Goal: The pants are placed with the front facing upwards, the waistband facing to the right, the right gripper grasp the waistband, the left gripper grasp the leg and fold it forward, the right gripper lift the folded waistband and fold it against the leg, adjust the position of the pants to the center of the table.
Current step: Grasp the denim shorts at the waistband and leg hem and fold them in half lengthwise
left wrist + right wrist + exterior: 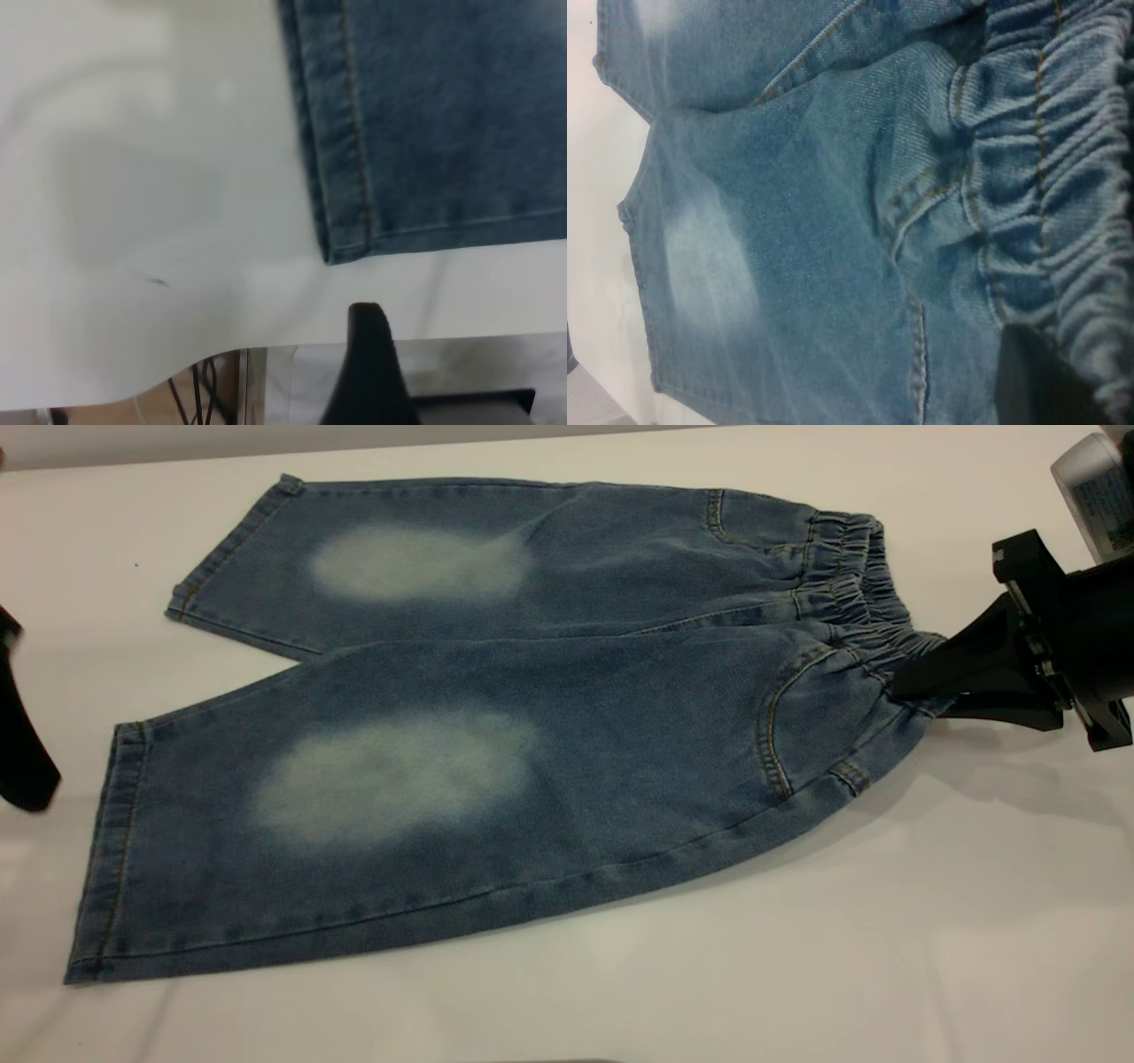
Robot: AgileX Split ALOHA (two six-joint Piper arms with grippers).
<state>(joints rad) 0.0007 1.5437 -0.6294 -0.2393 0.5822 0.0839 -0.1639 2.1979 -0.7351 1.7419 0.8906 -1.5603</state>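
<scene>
The blue denim pants (496, 726) lie flat on the white table (886, 957), front up, with pale knee patches and the legs pointing left. The ruffled waistband (855, 593) is at the right end. My right gripper (897, 689) is shut on the waistband's near corner, and the cloth there is raised a little off the table. The gathered band (1063, 177) runs down the right side of the right wrist view, with one dark finger (1036, 381) under it. My left gripper (27, 771) hangs open just left of the near leg's hem (115, 841), touching nothing. One finger (368, 354) stands short of a hem corner (341, 248).
In the left wrist view the table's edge (266, 347) runs close below the hem corner, with cables and a frame beneath it. Bare white tabletop lies in front of the pants and to their right.
</scene>
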